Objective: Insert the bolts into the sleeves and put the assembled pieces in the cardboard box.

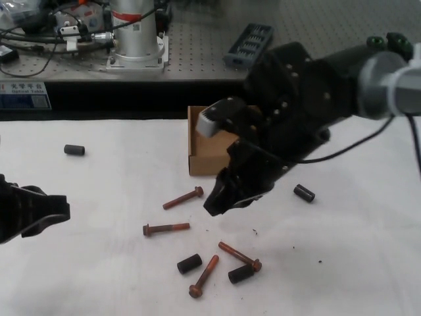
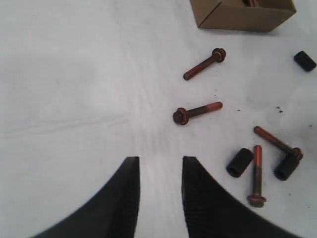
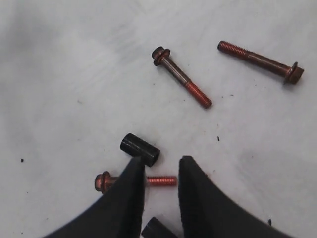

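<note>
Bolts [image 1: 166, 228]: four, rust-coloured, loose on the white-covered counter [image 1: 99, 276], near the cardboard box [image 1: 209, 157]. Sleeves [image 1: 189, 264]: four, black, scattered, two among the bolts. Right tool [image 1: 216, 203]: above the bolts, released, empty. Left tool [image 2: 161, 163]: released, empty, at the counter's left side. Behind: perforated metal plate [image 1: 197, 46] with a silver post [image 1: 133, 29].

Cardboard box [image 1: 204, 155] partly hidden behind right arm [image 1: 309, 85]; one bolt [image 3: 104, 182] mid-shank covered by right gripper [image 3: 161, 163]; box contents cannot be told
</note>
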Motion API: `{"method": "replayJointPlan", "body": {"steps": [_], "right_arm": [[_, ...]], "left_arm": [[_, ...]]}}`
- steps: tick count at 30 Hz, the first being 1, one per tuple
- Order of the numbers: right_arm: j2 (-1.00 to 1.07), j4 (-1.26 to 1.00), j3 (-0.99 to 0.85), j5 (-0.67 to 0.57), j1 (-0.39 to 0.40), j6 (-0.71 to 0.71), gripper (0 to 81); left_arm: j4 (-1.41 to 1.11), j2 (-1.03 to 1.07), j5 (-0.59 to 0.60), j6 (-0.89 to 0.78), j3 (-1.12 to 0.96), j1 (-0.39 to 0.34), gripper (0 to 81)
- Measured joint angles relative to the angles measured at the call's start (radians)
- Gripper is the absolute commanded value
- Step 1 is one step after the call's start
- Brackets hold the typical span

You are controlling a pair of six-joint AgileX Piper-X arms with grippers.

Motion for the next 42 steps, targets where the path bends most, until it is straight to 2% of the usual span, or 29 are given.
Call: {"method": "replayJointPlan", "body": {"steps": [10, 13, 14, 16, 20, 24, 26, 31, 37, 42], "right_arm": [[0.081, 0.053, -0.067, 0.084, 0.049, -0.055, 19.6], [0.083, 0.07, -0.077, 0.161, 0.049, -0.073, 19.6], [0.083, 0.071, -0.077, 0.231, 0.049, -0.091, 19.6], [0.083, 0.076, -0.085, 0.306, 0.04, -0.099, 19.6], [0.083, 0.078, -0.122, 0.381, -0.028, -0.082, 19.6], [0.083, 0.063, -0.161, 0.348, -0.075, -0.093, 19.6], [0.083, 0.027, -0.167, 0.281, -0.076, -0.105, 19.6], [0.097, 0.004, -0.178, 0.198, -0.041, -0.12, 20.2], [0.138, 0.002, -0.18, 0.139, 0.002, -0.152, 27.0], [0.177, 0.004, -0.18, 0.114, 0.03, -0.175, 26.8]], "left_arm": [[0.0, -0.006, 0.126, -0.102, -0.001, 0.002, 22.2], [0.0, -0.006, 0.126, -0.104, -0.001, 0.002, 22.2], [0.0, -0.006, 0.126, -0.104, -0.001, 0.002, 22.2], [0.002, -0.006, 0.126, -0.104, -0.001, 0.002, 22.2], [0.0, -0.006, 0.126, -0.104, -0.001, 0.002, 22.2], [-0.01, -0.006, 0.126, -0.104, -0.001, 0.002, 22.2], [-0.018, -0.006, 0.126, -0.1, -0.001, 0.002, 22.2], [-0.032, -0.006, 0.157, -0.045, -0.001, 0.002, 22.2], [-0.032, -0.006, 0.217, -0.01, -0.001, 0.0, 22.2], [-0.008, -0.013, 0.257, -0.007, -0.001, 0.0, 22.2]]}}
